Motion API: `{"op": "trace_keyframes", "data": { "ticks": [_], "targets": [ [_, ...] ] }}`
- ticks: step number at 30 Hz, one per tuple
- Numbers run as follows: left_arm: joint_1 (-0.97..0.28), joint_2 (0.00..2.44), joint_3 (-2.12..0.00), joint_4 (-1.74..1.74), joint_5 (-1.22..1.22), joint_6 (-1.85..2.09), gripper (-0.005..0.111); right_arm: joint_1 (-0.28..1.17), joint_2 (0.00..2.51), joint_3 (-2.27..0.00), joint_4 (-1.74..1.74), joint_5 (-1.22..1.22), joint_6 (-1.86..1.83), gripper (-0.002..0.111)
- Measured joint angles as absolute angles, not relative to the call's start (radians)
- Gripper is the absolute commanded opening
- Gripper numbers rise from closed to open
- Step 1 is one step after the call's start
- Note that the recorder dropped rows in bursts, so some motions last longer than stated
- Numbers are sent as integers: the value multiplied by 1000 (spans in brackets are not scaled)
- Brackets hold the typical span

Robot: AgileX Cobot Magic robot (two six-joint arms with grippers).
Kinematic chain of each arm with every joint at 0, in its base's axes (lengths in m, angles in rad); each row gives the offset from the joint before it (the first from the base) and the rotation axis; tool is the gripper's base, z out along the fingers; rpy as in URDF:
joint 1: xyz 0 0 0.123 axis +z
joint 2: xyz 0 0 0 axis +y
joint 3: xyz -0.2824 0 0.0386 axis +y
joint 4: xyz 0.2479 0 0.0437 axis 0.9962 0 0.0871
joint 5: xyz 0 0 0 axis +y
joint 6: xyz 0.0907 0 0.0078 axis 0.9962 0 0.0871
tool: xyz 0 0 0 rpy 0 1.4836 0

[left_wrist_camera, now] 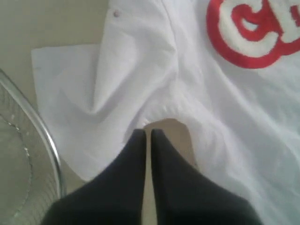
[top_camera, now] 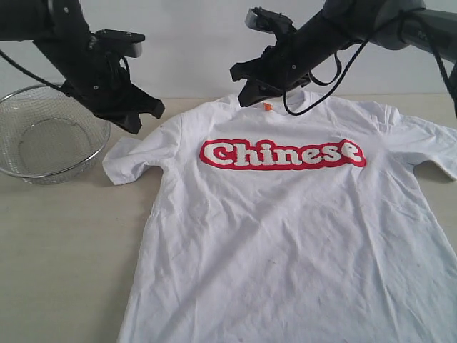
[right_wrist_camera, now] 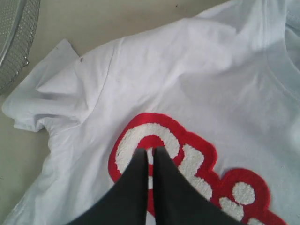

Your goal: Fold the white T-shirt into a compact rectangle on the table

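- The white T-shirt point(top_camera: 285, 236) lies spread face up on the surface point(top_camera: 64, 257). Its collar is at the far side and its hem runs out of the near edge of the exterior view.
- The red-outlined "Chinese" lettering point(top_camera: 282, 154) runs across the chest, and I can see a small orange neck tag point(top_camera: 268, 107) at the collar.
- The cloth is mostly flat with light wrinkles. The sleeve point(top_camera: 132, 161) on the left of the exterior view is rumpled, with a fold rising in it.
- A round wire-mesh basket point(top_camera: 50, 136) stands on the surface near that sleeve, apart from it.
- My left end effector point(left_wrist_camera: 145, 133) is closed, fingers pressed together with only a thin slit between them, and it grips nothing.
- In its wrist view the tips point at a small patch of bare surface in the armpit, where sleeve and body meet. From the exterior view it hangs above the surface, between the basket and the shirt's shoulder.
- My right end effector point(right_wrist_camera: 149, 151) is closed as well and empty.
- Its wrist view puts the tips over the first letter of the lettering. The exterior view shows it raised above the collar, beside the neck tag.
- Neither one touches the cloth.
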State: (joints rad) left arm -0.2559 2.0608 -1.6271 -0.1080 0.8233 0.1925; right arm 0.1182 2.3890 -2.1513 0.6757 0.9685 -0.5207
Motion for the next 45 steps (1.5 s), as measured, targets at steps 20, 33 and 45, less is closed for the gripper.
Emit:
{"op": "trace_keyframes", "data": {
  "ticks": [20, 33, 45],
  "targets": [
    [-254, 2474, -2201, 107, 1081, 136, 4, 118, 2389, -2151, 658, 1005, -542, 0],
    [-263, 2522, -2203, 148, 1087, 157, 4, 118, 2389, -2151, 658, 997, -549, 0],
    [-289, 2559, -2209, 206, 1085, 159, 4, 118, 2389, -2151, 660, 995, -549, 0]
  ]
}}
